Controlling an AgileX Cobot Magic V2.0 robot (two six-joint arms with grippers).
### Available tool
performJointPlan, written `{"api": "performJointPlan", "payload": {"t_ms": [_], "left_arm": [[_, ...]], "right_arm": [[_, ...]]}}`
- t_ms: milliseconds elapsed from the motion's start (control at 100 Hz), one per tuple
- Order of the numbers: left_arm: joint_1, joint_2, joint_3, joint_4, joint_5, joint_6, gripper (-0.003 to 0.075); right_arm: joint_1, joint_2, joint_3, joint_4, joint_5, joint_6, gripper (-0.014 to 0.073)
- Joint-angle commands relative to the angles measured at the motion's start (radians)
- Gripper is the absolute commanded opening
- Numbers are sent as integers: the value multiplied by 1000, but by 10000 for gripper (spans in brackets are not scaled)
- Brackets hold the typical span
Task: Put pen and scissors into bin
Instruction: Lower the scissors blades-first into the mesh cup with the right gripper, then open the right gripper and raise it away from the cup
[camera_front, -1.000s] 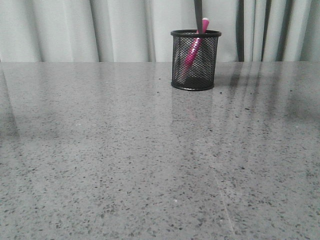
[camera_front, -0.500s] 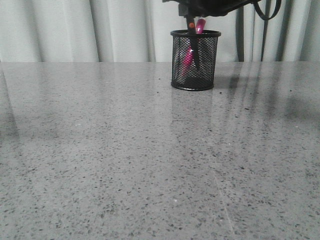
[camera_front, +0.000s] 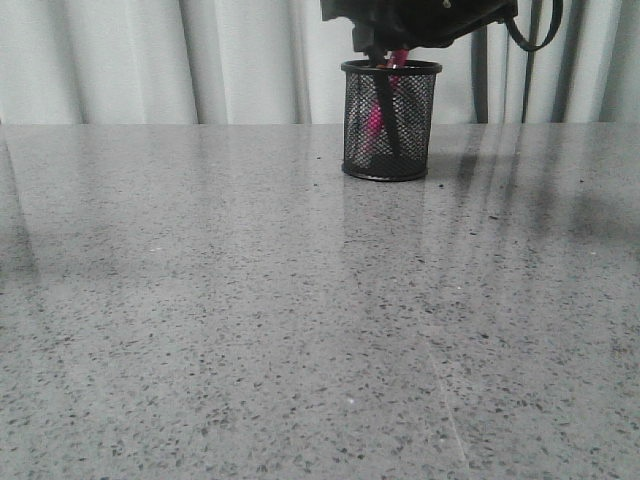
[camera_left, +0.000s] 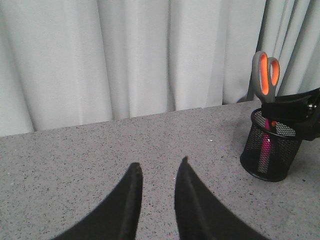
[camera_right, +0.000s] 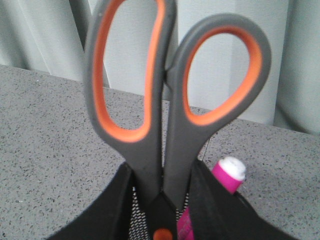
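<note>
At the far side of the table (camera_front: 250, 320) in the front view, the bin (camera_front: 391, 120) stands upright near the curtain (camera_front: 150, 60), with the right gripper (camera_front: 385, 52) directly over its rim; the pen (camera_front: 372, 118) leans inside the mesh and the dark blades of the scissors (camera_front: 386, 115) run down beside it, tips apparently near the base. The handles are hidden behind the arm here. In the left wrist view, the left gripper (camera_left: 157, 172) hovers over bare table well apart from the bin (camera_left: 271, 150), jaws a narrow gap apart and holding nothing; the scissors (camera_left: 266, 75) stand handles-up above the rim, and the pen (camera_left: 267, 149) shows pink through the mesh. In the right wrist view, the right gripper (camera_right: 162, 192) is clamped on the scissors (camera_right: 165, 100) just above the orange pivot, both fingers pressed against the shanks, with the pen (camera_right: 227, 175) just beside them, white end up. Judgement: the step is the release, task nearly done. To do it well, the blades should bottom out or nearly so before the jaws part, since the scissors are taller than the bin and top-heavy. Open slowly, then back straight out, along the line the gripper points, so the fingers don't snag the handles or tip the light bin. The left arm has no need to move.
</note>
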Motion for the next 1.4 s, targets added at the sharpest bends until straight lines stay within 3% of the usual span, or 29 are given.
{"api": "performJointPlan", "payload": {"t_ms": [0, 160, 410, 570, 790, 850, 960, 1090, 1390], "left_arm": [[4, -10, -29, -30, -32, -5, 156], [4, -10, -29, -30, -32, -5, 156], [4, -10, -29, -30, -32, -5, 156], [4, -10, -29, -30, -32, -5, 156], [4, -10, -29, -13, -32, -5, 150], [4, -10, -29, 1, -32, -5, 116], [4, -14, -21, 30, -26, -5, -20], [4, -53, 23, 36, -57, 2, -19], [4, -278, 280, 36, -293, 6, -19]], "right_arm": [[-2, -49, -29, -12, -72, -2, 165], [-2, -61, -29, -12, -68, -2, 296], [-5, -145, -29, -15, -34, -2, 289], [-6, -239, -29, -23, -5, -31, 197], [-23, -391, -20, -24, 81, -111, -77], [-35, -432, 6, -24, 71, -111, -72], [-68, -530, 102, -24, 44, -111, -69], [-110, -683, 282, -24, -9, -111, -70], [-164, -1081, 708, -24, -58, -111, -70]]}}
